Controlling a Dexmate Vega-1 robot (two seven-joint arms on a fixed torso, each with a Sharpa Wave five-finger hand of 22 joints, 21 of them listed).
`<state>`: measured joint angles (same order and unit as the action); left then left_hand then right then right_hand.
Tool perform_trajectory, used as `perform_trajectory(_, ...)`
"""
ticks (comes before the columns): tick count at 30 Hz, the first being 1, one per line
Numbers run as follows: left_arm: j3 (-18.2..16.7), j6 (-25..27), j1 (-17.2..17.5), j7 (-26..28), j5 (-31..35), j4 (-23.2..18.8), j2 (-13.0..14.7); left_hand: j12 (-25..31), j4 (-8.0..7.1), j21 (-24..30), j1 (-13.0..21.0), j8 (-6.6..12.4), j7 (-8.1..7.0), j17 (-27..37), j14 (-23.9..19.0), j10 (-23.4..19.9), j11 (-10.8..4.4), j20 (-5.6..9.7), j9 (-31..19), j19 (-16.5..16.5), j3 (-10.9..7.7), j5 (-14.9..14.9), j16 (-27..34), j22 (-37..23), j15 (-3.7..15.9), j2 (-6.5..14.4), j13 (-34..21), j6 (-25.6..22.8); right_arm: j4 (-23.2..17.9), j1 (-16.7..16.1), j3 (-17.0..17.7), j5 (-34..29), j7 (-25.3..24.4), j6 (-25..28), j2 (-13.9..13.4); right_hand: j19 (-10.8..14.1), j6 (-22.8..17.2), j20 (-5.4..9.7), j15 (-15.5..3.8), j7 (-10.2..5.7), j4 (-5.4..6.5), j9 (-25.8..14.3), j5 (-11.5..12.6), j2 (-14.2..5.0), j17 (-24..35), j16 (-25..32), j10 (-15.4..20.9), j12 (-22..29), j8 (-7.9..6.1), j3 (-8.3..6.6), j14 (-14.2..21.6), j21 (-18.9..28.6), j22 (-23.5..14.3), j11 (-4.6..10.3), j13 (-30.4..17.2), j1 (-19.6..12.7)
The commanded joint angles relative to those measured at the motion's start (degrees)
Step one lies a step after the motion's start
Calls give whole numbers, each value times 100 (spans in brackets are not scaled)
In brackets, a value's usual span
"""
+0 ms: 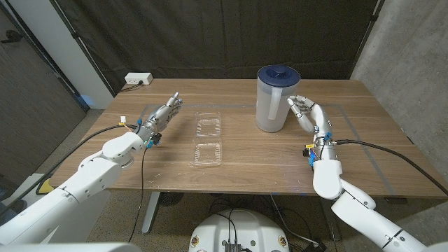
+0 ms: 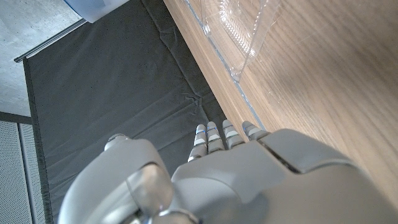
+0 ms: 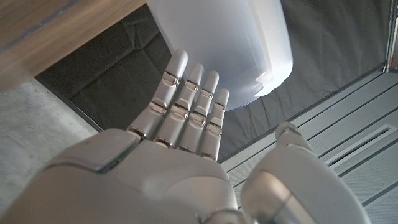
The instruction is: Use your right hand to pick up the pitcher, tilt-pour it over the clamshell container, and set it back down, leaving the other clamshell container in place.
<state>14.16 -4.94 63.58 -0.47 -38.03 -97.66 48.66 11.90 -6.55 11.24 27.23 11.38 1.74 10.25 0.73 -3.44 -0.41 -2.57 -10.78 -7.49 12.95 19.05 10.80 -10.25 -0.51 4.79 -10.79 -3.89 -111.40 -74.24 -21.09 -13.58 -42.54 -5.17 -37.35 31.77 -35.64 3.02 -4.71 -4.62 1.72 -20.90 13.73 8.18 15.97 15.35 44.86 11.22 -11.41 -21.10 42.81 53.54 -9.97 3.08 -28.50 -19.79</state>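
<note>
A translucent white pitcher (image 1: 271, 99) with a dark blue lid stands upright at the back middle of the table. My right hand (image 1: 308, 115) is just to its right, fingers partly curled and close together, holding nothing; in the right wrist view the fingers (image 3: 186, 102) reach toward the pitcher (image 3: 230, 43) wall. Two clear clamshell containers lie left of the pitcher: the far one (image 1: 208, 124) and the near one (image 1: 208, 155). My left hand (image 1: 161, 116) hovers open to their left, with a clamshell (image 2: 239, 28) seen past its fingers (image 2: 217, 138).
The wooden table (image 1: 378, 157) has tape lines marking a rectangle. A white power strip (image 1: 138, 79) sits at the back left corner. A dark curtain hangs behind the table and a concrete wall stands on the right.
</note>
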Motion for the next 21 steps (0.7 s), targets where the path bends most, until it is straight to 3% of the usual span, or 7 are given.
perform_trajectory(1,-30,-79,67,8,8,-38,15,0,-18,34,-5,20,5,29,-10,-32,-5,-4,-16,-27,44,-12,18,-29,-32,32,-26,-50,-127,-279,800,1385,942,57,142,-353,299,417,33,85,-15,73,-62,-105,-67,-253,-462,-41,60,72,-553,-298,-15,-133,175,51)
perform_trajectory(4,-43,-93,97,17,11,-59,24,-1,-18,37,-3,20,7,29,-14,-32,-9,10,-16,-20,49,-12,19,-29,-30,34,-26,-50,-84,-220,859,1713,1176,73,135,-521,451,345,108,140,-17,114,-82,-144,-88,-324,-717,-59,74,93,-760,-442,-11,-214,250,67)
perform_trajectory(18,-36,-121,117,-48,-8,-38,20,7,-16,53,8,15,18,29,-38,-58,11,57,-17,24,68,-12,25,-28,-26,43,-26,-41,557,175,915,3180,2202,-470,221,-1069,924,192,298,311,-36,268,-153,-195,-194,-464,-1212,-37,91,180,-1449,-940,8,-407,496,124)
perform_trajectory(21,-27,-124,111,-73,-11,-21,21,8,-15,54,10,16,25,29,-40,-60,23,59,-17,26,71,-13,25,-28,-26,45,-26,-44,824,301,850,3447,2433,-687,289,-1316,1069,183,349,386,-60,369,-159,-210,-273,-518,-1597,-69,76,228,-1952,-1191,8,-479,636,138)
